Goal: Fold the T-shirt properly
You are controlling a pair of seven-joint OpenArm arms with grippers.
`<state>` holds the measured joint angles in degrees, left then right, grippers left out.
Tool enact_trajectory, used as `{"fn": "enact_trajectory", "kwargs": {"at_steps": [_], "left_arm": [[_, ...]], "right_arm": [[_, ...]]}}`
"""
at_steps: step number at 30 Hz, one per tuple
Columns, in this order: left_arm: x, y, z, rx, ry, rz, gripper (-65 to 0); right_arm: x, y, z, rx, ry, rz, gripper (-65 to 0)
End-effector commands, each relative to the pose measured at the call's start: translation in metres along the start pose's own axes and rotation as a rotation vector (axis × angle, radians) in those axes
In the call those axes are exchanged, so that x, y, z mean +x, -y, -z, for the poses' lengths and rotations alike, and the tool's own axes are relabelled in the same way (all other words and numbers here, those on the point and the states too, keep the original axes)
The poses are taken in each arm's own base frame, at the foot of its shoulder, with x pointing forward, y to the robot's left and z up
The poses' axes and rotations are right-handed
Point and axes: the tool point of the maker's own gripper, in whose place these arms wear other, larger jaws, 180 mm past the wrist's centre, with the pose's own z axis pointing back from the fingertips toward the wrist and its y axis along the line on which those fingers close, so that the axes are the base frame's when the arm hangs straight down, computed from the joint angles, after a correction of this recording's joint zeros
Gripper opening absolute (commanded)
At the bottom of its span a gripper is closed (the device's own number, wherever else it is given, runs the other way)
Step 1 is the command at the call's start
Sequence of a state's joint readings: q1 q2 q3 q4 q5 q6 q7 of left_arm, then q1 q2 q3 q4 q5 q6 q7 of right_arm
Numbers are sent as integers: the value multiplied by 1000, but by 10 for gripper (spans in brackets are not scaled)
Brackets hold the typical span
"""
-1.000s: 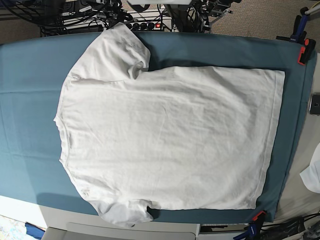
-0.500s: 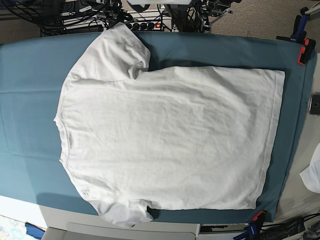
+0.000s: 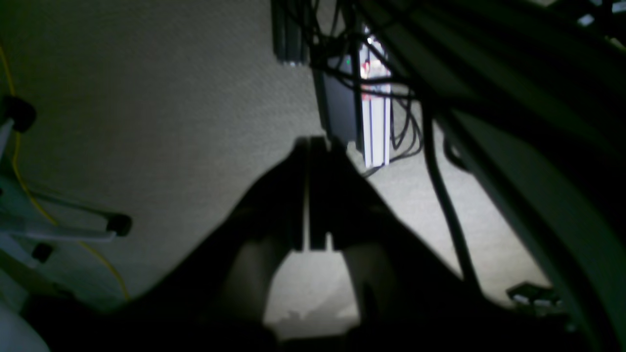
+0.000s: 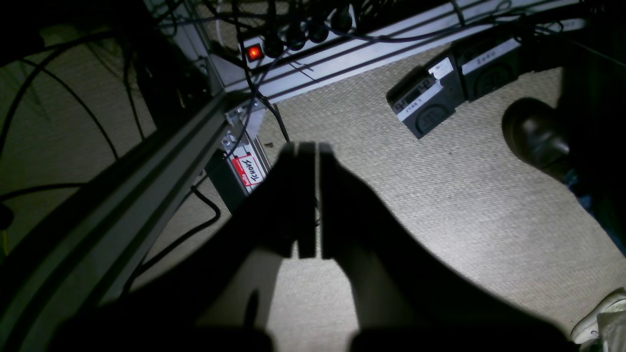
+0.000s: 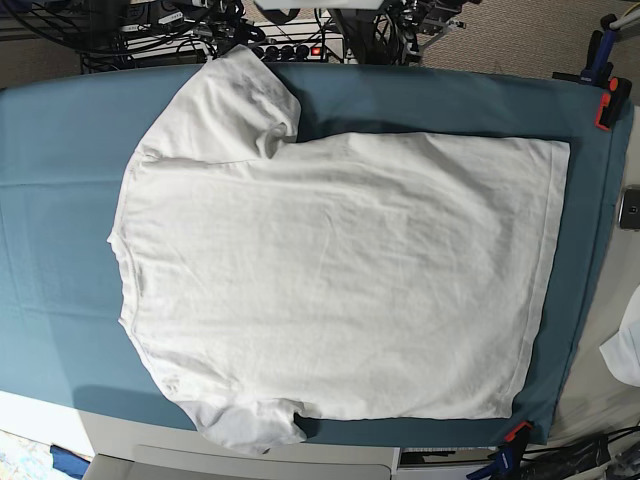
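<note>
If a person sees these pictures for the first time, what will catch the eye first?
First comes the large white T-shirt, spread flat and unfolded over the middle of the teal table cover, collar toward the left of the base view. Next, both wrist views look down at the carpet beside the table, with the left gripper and the right gripper shut and empty.

Beige carpet point(image 4: 440, 205) underfoot; cables point(image 5: 180, 25) tangle behind the table.
</note>
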<state>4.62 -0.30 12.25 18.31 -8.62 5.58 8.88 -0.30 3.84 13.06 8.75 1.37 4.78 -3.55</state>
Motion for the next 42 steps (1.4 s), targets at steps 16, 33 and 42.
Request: {"fn": "enact_trajectory", "kwargs": {"at_steps": [16,33,42], "left_arm": [[-40,-45,-16,64,-52,-3,-650],[-80,-124,-120,148,45,132,-650],[-49,-131,-215,69,202,115,-650]], "right_arm": [[-24,75,-22,-112,32,-110,-637],[-34,162,-125,-156,149,-299,-637],[33,151,-218,-148,419,-256,-637]]}}
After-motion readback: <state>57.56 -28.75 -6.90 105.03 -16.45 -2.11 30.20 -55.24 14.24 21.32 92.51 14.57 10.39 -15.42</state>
